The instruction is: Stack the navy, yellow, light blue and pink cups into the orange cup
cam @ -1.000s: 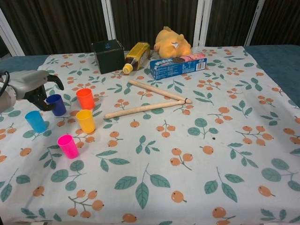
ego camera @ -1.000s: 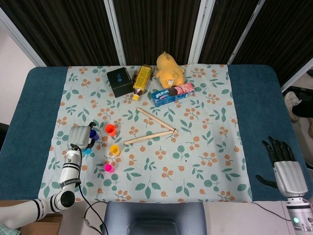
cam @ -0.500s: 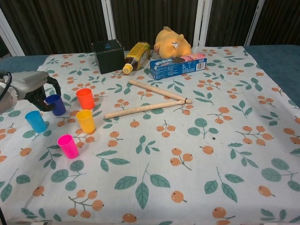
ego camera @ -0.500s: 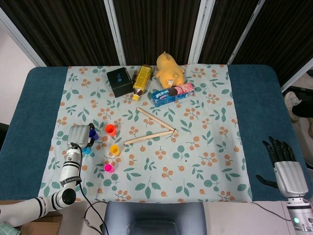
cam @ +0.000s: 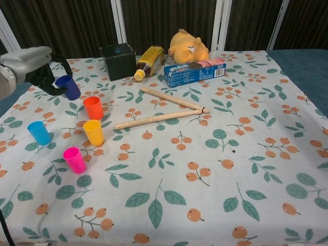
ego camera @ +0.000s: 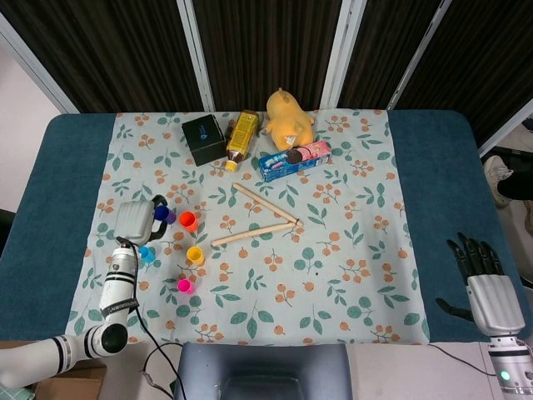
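My left hand (ego camera: 137,220) (cam: 32,65) grips the navy cup (cam: 68,87) (ego camera: 161,213) and holds it in the air, above and to the left of the orange cup (cam: 93,107) (ego camera: 189,221). On the cloth stand the yellow cup (cam: 94,131) (ego camera: 195,255), the light blue cup (cam: 39,132) (ego camera: 146,254) and the pink cup (cam: 75,159) (ego camera: 185,286). My right hand (ego camera: 479,267) hangs open off the table's right front corner, holding nothing.
Two wooden sticks (cam: 159,118) lie right of the cups. At the back stand a dark box (cam: 118,61), a yellow bottle on its side (cam: 148,61), a biscuit packet (cam: 195,71) and a yellow plush toy (cam: 188,47).
My left hand closed around the navy cup and lifted it off the cloth, up and slightly toward the orange cup. The right hand stayed still.
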{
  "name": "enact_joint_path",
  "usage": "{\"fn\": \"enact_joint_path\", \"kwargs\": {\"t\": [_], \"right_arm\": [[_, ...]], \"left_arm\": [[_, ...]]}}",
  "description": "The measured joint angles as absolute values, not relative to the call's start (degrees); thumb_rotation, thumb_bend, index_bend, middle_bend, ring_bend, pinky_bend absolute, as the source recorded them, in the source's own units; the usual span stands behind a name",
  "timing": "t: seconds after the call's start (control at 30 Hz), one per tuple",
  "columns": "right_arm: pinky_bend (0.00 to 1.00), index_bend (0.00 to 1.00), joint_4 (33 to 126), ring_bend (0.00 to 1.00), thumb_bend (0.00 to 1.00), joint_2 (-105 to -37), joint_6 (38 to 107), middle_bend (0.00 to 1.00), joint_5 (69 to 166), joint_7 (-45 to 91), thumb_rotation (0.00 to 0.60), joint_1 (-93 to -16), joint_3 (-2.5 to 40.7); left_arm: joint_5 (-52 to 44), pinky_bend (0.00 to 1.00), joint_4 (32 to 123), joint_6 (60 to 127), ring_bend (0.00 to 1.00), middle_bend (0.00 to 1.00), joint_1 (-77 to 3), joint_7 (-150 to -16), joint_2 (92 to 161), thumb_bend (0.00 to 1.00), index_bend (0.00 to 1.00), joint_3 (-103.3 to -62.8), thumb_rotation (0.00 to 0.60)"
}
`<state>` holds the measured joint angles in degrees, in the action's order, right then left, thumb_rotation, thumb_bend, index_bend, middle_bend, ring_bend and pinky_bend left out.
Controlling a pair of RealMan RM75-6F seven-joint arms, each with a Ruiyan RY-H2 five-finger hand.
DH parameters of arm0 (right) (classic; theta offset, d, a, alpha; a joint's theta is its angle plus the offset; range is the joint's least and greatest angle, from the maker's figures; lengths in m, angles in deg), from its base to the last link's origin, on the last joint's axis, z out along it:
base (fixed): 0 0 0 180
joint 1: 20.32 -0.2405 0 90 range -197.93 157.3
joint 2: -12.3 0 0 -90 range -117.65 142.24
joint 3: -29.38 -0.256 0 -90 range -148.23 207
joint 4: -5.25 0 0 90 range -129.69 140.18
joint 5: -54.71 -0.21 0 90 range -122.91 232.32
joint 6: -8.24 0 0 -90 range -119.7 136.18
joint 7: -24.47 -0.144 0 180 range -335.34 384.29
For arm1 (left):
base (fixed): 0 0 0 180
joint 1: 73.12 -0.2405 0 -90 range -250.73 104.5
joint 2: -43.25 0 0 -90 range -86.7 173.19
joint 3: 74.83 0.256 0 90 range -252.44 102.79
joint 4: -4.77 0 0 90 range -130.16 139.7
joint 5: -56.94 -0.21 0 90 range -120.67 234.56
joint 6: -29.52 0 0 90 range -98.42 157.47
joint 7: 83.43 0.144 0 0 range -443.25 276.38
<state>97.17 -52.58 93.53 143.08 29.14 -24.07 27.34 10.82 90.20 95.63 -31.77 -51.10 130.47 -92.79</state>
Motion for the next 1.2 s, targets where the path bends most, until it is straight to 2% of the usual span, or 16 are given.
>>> {"fn": "enact_joint_path", "kwargs": {"t": [0.2, 0.53, 0.8, 0.87, 0.97, 1.03, 1.1, 1.2], "right_arm": [[0.0, 0.0, 97.2, 0.0, 0.11, -52.4, 93.9, 0.0, 143.4, 28.8, 0.6, -23.9, 27.5], [0.0, 0.0, 97.0, 0.0, 0.11, -51.9, 94.3, 0.0, 143.3, 27.7, 0.6, -23.6, 27.4], [0.0, 0.0, 96.9, 0.0, 0.11, -51.6, 94.7, 0.0, 143.4, 27.0, 0.6, -23.3, 27.4], [0.0, 0.0, 96.9, 0.0, 0.11, -51.6, 94.6, 0.0, 143.5, 27.0, 0.6, -23.4, 27.5], [0.0, 0.0, 96.9, 0.0, 0.11, -51.6, 94.7, 0.0, 143.6, 26.7, 0.6, -23.3, 27.5], [0.0, 0.0, 96.9, 0.0, 0.11, -51.5, 94.9, 0.0, 143.7, 26.6, 0.6, -23.3, 27.5], [0.0, 0.0, 96.8, 0.0, 0.11, -51.5, 95.1, 0.0, 143.9, 26.3, 0.6, -23.2, 27.5], [0.0, 0.0, 96.7, 0.0, 0.11, -51.5, 95.2, 0.0, 143.9, 26.1, 0.6, -23.1, 27.5]], "left_arm": [[10.5, 1.0, 92.2, 98.0, 1.0, 1.0, -30.4, -48.7, 131.4, 0.36, 0.5, -93.5, 0.6], [11.0, 1.0, 86.0, 98.6, 1.0, 1.0, -28.3, -46.3, 137.0, 0.36, 0.5, -92.3, 0.6], [11.4, 1.0, 84.2, 97.8, 1.0, 1.0, -27.9, -45.7, 138.0, 0.36, 0.47, -91.8, 0.6], [11.6, 1.0, 83.6, 97.5, 1.0, 1.0, -27.9, -45.6, 138.3, 0.36, 0.42, -91.6, 0.6], [11.7, 1.0, 82.7, 97.0, 1.0, 1.0, -27.8, -45.0, 138.8, 0.36, 0.29, -91.1, 0.6], [12.2, 1.0, 82.5, 96.4, 1.0, 1.0, -27.7, -44.5, 139.0, 0.36, 0.13, -90.9, 0.6], [12.7, 1.0, 82.4, 95.8, 1.0, 1.0, -27.6, -44.4, 139.1, 0.36, 0.03, -90.9, 0.6], [12.2, 1.0, 83.0, 95.6, 1.0, 1.0, -27.7, -45.1, 138.9, 0.36, 0.0, -90.8, 0.6]]}}
